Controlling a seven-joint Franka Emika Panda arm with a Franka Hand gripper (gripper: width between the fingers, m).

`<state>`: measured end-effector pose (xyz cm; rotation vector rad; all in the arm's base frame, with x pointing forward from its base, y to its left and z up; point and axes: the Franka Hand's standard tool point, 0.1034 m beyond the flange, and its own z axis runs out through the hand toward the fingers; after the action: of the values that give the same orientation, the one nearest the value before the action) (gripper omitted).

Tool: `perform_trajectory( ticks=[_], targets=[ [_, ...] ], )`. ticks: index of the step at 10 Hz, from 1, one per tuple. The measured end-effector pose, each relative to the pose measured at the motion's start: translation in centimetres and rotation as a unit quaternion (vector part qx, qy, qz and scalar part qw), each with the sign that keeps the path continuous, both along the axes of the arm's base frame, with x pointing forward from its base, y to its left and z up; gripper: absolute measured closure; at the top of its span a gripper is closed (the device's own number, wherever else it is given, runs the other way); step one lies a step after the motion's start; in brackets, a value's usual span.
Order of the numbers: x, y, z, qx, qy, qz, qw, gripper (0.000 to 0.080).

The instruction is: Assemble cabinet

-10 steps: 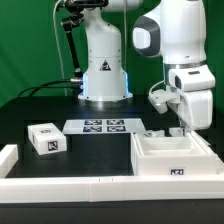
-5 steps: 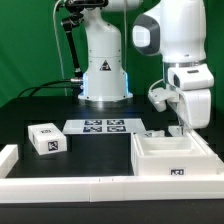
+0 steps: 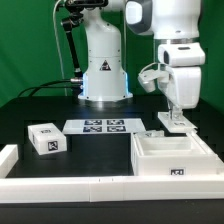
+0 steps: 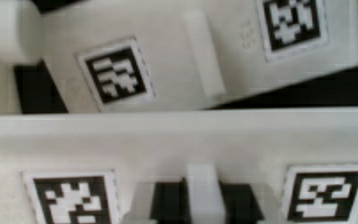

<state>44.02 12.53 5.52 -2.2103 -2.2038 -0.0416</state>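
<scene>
The cabinet's large white box (image 3: 170,157) lies open-topped at the exterior view's right front, a tag on its front wall. My gripper (image 3: 175,114) hangs just behind the box's back wall. In the wrist view my gripper (image 4: 201,196) has its two dark fingers close together on a thin white strip of a tagged white cabinet panel (image 4: 158,150). That panel (image 3: 177,125) hangs just under the fingers. Another tagged white part (image 4: 167,60) lies beyond it. A small white tagged block (image 3: 45,139) sits at the exterior view's left.
The marker board (image 3: 100,126) lies flat at the table's middle, in front of the robot base (image 3: 103,70). A low white rail (image 3: 60,184) runs along the front edge. A small tagged piece (image 3: 152,133) lies behind the box.
My gripper has risen and shifted toward the exterior view's left, away from the box's back wall, with the white panel under it. The other parts have not moved.
</scene>
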Motion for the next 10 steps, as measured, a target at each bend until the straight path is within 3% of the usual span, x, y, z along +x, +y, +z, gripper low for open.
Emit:
perform_trajectory(
  ticks=[3,7,10],
  targets=[
    [-0.2,0.2,-0.2,0.000,0.003,-0.002,1.000,0.0729],
    [0.4,-2.3,-0.6,-0.001,0.006,-0.014,1.000,0.0729],
    [0.4,-2.2,-0.5,-0.001,0.006,-0.019,1.000,0.0729]
  ],
)
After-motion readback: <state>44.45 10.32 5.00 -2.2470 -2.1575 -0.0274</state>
